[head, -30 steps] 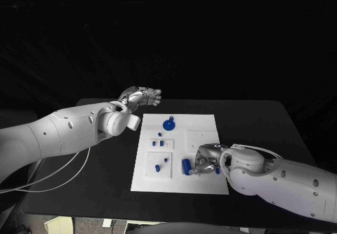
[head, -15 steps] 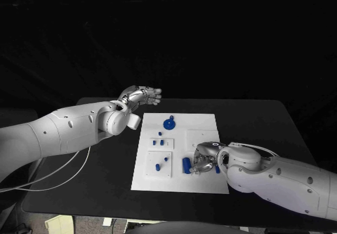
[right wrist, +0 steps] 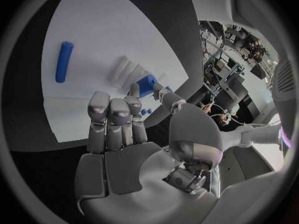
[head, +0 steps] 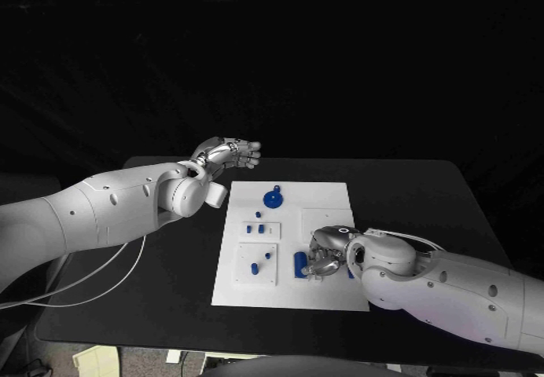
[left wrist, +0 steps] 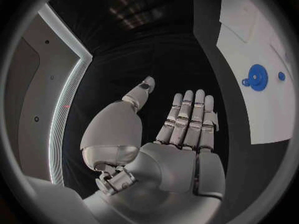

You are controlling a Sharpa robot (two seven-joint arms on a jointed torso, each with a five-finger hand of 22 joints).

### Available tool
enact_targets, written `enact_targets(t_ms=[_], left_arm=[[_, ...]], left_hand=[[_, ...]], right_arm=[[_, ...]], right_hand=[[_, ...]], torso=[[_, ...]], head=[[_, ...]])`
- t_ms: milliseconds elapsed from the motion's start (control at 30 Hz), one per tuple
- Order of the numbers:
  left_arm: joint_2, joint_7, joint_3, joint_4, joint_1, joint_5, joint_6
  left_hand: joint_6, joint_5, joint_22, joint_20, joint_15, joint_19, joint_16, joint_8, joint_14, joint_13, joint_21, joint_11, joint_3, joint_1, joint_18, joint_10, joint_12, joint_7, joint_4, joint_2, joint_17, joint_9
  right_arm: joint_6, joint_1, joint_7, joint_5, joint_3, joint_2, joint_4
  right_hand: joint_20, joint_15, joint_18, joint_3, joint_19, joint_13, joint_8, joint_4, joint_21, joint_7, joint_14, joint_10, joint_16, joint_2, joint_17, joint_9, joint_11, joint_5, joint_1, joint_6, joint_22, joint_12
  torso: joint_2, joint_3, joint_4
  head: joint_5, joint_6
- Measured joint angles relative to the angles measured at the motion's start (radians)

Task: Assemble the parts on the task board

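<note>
Writing of any kind is nowhere legible on the task board (head: 328, 200) or the arms. The board is a white plate lying in the middle of the black surface (head: 420, 196), with raised white squares on it. Its blue parts are small and hard to tell apart from above: a round disc-like part (head: 272, 199) toward 12 o'clock on the board, a pair of short pegs (head: 256, 229) near the middle, another small part (head: 254, 269) at about 8 o'clock, and a blue cylinder (head: 300, 265) lying at about 6 o'clock.

The right hand (head: 326, 253) hangs low over the board just beside that cylinder, and its wrist and arm hide part of the board's edge toward 3 o'clock. From its wrist camera the fingers (right wrist: 112, 117) are bent forward side by side with the thumb apart, the blue cylinder in view between their tips.

The left hand (head: 230, 154) is held off the board toward 11 o'clock, over the surface's far edge. Its wrist camera shows the fingers (left wrist: 190, 117) straight and together, thumb apart, empty.
</note>
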Motion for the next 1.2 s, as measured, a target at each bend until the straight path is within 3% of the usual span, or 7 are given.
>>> enact_targets(t_ms=[633,1200], left_arm=[[0.000,-0.001,0.000,0.000,0.000,0.000,0.000],[0.000,-0.002,0.000,0.001,0.000,0.000,0.000]], left_hand=[[0.000,0.000,0.001,0.000,0.000,0.000,0.000,0.004,0.000,0.000,0.000,0.000,0.000,0.000,0.000,0.000,0.000,0.000,0.000,0.000,0.001,0.000],[0.000,0.000,0.002,0.000,0.000,0.000,0.000,0.004,0.000,0.000,-0.004,0.000,0.000,0.000,0.000,0.000,0.000,0.000,0.000,0.000,0.001,0.000]], right_arm=[[0.039,-0.011,-0.012,-0.002,-0.003,0.017,-0.018],[0.043,-0.021,-0.025,-0.006,-0.003,0.028,-0.035]], right_hand=[[0.000,0.000,0.000,0.014,0.000,0.001,0.000,-0.008,0.000,0.000,0.000,0.000,0.000,-0.006,0.000,-0.002,0.000,0.000,0.007,0.000,0.000,-0.004],[0.004,0.002,0.002,0.017,0.003,0.002,0.000,-0.011,0.000,0.000,0.002,0.000,0.000,-0.006,-0.001,-0.003,0.000,0.000,0.007,0.006,0.000,-0.004]], torso=[[-0.001,-0.0001,-0.0002],[-0.001,0.0002,-0.0005]], head=[[-0.001,-0.003],[0.001,-0.003]])
